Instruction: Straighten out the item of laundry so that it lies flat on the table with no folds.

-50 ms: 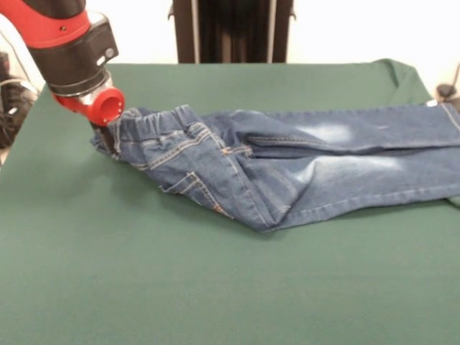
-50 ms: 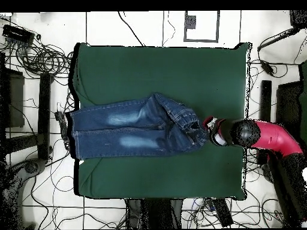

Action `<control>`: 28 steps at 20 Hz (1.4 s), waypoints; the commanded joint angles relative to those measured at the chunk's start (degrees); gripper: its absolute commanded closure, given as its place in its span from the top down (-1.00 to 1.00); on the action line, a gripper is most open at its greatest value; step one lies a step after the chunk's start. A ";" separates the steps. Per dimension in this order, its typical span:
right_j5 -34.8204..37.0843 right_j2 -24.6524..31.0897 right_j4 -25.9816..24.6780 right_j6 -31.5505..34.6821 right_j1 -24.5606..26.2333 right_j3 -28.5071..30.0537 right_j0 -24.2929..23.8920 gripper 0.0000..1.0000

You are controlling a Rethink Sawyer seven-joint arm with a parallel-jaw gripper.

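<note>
The item of laundry (image 1: 287, 165), small blue jeans with faded thigh patches, lies lengthwise across the dark green table (image 1: 215, 287). In the front view its legs run side by side to the right edge, and the hip part is twisted, with a fold along the near side. The elastic waistband (image 1: 154, 126) is bunched and slightly raised at the left. My gripper (image 1: 104, 128) comes down at the waistband's left end and touches it; its tip is hidden against the denim. From overhead, the jeans (image 2: 132, 129) stretch left and the gripper (image 2: 208, 124) meets the waist at their right end.
In the overhead view the cuffs (image 2: 72, 133) reach the table's left edge (image 2: 77, 90). Cables (image 2: 36, 54) and dark stands (image 2: 12, 96) crowd the floor around the table. The cloth wrinkles at the far right corner (image 1: 399, 75) in the front view.
</note>
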 commanded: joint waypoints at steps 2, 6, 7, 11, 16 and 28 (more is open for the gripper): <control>4.76 2.98 -1.70 -22.77 -2.95 -6.48 -0.07 -1.00; 6.13 3.08 -1.38 -23.96 -2.65 -8.03 -0.16 -1.00; 6.61 3.12 -1.30 -24.38 -2.62 -8.45 -0.18 -1.00; 7.23 3.00 -1.24 -24.65 -2.80 -8.97 -0.22 -1.00; 7.89 2.98 -1.24 -25.01 -2.59 -9.92 -0.26 -1.00; 10.34 2.22 -1.14 -24.65 -0.79 -13.34 0.17 -1.00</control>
